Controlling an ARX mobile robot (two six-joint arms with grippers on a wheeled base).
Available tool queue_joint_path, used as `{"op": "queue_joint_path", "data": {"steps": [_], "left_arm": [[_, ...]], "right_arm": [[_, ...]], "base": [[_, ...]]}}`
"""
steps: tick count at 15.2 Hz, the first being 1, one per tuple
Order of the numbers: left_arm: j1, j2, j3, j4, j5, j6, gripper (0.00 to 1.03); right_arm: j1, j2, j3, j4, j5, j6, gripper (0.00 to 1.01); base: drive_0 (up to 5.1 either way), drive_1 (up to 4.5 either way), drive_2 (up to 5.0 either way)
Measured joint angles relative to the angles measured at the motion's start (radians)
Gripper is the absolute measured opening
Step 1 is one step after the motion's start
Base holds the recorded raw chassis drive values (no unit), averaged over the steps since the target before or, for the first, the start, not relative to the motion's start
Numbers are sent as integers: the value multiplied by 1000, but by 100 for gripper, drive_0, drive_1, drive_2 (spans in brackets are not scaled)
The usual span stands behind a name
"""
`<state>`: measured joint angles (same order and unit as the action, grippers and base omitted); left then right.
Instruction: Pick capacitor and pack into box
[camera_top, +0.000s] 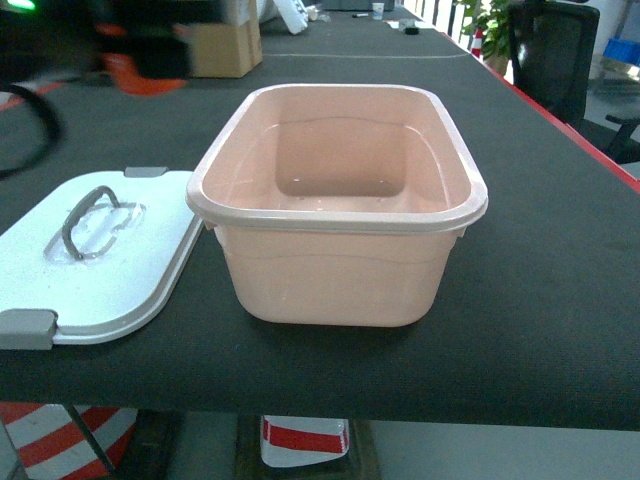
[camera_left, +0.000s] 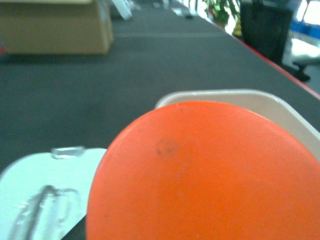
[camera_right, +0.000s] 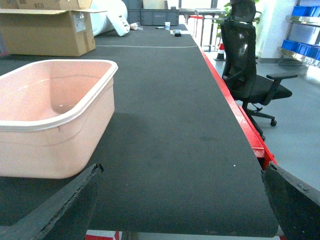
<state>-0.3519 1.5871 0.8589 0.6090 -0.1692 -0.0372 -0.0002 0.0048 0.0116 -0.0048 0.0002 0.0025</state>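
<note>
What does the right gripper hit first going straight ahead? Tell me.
Nothing close: the right gripper points along open black table; the box sits left of its line. Far-end depth is unclear.

I'm looking at a workshop or warehouse-style lab: a long black-matted bench (camera_right: 165, 100) with a red edge, a cardboard carton (camera_right: 47, 32) far left, an office chair (camera_right: 247, 75) right, blue bins (camera_right: 305, 12) on shelving.

A dark table (camera_top: 540, 250) carries the open box (camera_top: 340, 250), its lid (camera_top: 100, 260) alongside, and a cardboard carton (camera_top: 225, 45).
</note>
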Motion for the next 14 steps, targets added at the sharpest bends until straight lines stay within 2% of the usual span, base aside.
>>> {"op": "queue_joint_path", "data": {"steps": [1,2,4,6,8,9,11,13,14], "left_arm": [[-23,77,82,-40,12,-19,44],[-60,191,208,-68,-13,-19,44],[-101,328,368,-92,-27,-18,46],[-109,375,384,-57,-49,16,69],[-81,322,319,23,-58,50,94],[-44,272,277,44,-59,68,100],[140,158,186,49,-13,73,98],[329,159,132,56,34,88,98],[383,193,121,59,56,99,98]], "right_arm": [[0,0,0,0,0,0,98],[0,0,0,0,0,0,98],[0,0,0,0,0,0,98],[0,0,0,0,0,0,98],[0,0,0,0,0,0,98],[0,0,0,0,0,0,98],[0,0,0,0,0,0,98],[0,0,0,0,0,0,98],[0,0,0,0,0,0,98]], "base": [[0,0,0],[0,0,0],[0,0,0],[0,0,0],[0,0,0],[0,0,0],[0,0,0],[0,0,0],[0,0,0]]}}
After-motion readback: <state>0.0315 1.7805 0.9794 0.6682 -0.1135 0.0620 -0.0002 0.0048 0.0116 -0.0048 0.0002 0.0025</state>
